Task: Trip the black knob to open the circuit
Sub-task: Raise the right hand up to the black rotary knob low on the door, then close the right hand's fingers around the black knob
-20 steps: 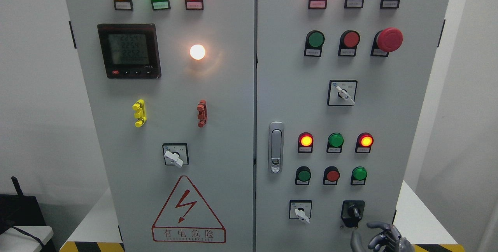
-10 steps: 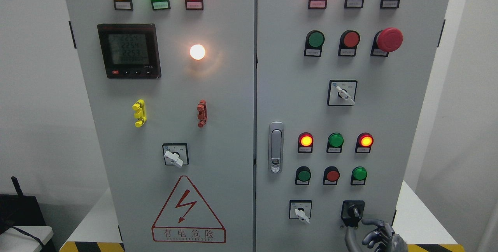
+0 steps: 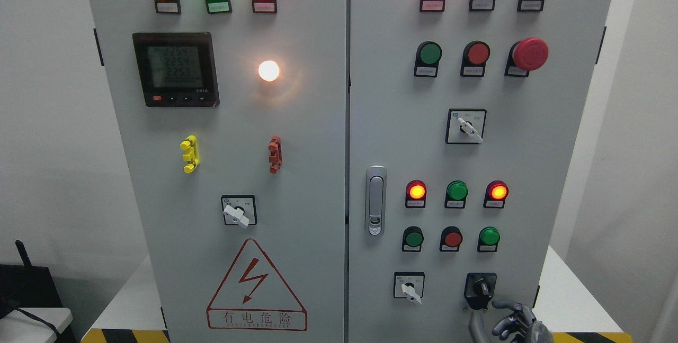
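Black knob (image 3: 481, 287) low on the cabinet's right door sits untouched, the right robot hand (image 3: 511, 323) just below it, fingers loosely spread, holding nothing.

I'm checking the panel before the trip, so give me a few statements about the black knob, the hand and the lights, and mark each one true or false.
1. The right hand sits just below the black knob, not gripping it. True.
2. The black knob is on the cabinet's left door. False: it is at the lower right of the right door.
3. The white lamp beside the meter is lit. True.
4. The red mushroom button is beside the black knob. False: it is high up on the right door.
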`<act>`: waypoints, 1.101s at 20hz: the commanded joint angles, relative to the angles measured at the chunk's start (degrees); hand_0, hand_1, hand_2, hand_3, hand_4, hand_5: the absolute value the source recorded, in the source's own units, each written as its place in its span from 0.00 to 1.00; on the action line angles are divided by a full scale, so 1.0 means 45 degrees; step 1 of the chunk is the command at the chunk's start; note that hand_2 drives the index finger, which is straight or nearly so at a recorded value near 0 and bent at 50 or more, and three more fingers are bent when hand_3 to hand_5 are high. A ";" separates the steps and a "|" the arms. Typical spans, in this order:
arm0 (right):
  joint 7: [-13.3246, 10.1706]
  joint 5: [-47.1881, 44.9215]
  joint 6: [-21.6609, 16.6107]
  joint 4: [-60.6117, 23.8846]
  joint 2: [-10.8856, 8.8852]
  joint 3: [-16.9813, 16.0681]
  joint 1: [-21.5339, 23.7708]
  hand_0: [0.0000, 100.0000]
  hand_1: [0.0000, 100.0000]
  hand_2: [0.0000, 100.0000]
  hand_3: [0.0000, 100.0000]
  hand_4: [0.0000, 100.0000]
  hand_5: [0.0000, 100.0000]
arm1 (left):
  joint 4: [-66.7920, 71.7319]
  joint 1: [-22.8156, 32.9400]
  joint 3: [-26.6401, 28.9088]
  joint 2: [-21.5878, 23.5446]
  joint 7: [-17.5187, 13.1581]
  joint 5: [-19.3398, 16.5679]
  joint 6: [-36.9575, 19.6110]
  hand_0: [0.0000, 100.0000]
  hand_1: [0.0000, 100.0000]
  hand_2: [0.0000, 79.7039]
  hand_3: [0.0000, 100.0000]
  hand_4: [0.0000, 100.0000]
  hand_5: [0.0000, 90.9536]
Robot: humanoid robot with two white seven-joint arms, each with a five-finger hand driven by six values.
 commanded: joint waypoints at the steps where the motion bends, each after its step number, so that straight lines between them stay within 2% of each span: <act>1: -0.0119 0.0006 -0.0003 0.0452 0.0063 -0.0054 -0.0154 0.28 0.74 0.46 0.84 0.87 0.94 | 0.0000 -0.0098 0.0000 -0.0020 0.0010 -0.0410 0.0004 0.12 0.39 0.00 0.00 0.00 0.00; 22: -0.0080 -0.0013 0.0036 0.0589 0.0063 0.0063 -0.0486 0.31 0.73 0.47 0.84 0.87 0.94 | 0.0000 -0.0098 0.0000 -0.0001 0.0010 -0.0410 0.0004 0.12 0.39 0.00 0.00 0.00 0.00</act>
